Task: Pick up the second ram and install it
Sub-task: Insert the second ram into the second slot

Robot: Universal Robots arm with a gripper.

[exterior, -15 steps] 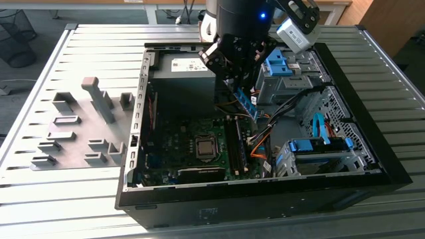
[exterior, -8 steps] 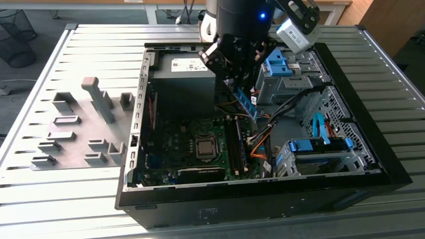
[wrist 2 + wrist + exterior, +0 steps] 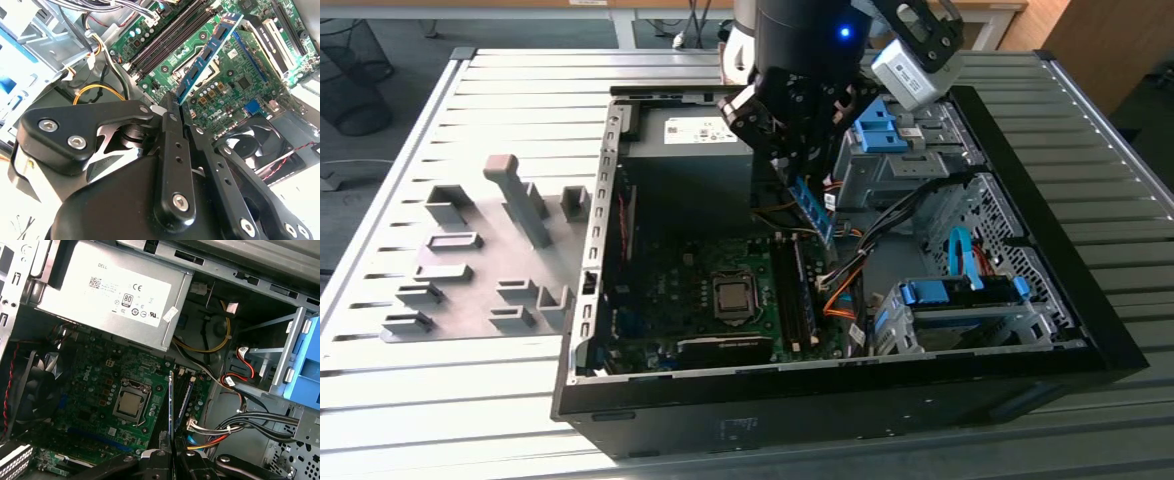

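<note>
Exterior view: high, off the arm, looking down at an angle across a slatted metal table (image 3: pixel 480 390) onto the open computer case (image 3: pixel 1067 330); whole case in frame, fixture blocks (image 3: pixel 480 270) toward the exterior view's left.

Second wrist view: close behind the gripper (image 3: pixel 172 102), looking past its black links down at the motherboard (image 3: pixel 235 70).

First wrist view: close, inside the case, facing the power supply (image 3: pixel 107 295) and motherboard (image 3: pixel 95 390).

Both wrist views share the motherboard and memory slots (image 3: pixel 187 395); the exterior view takes in these too.
</note>
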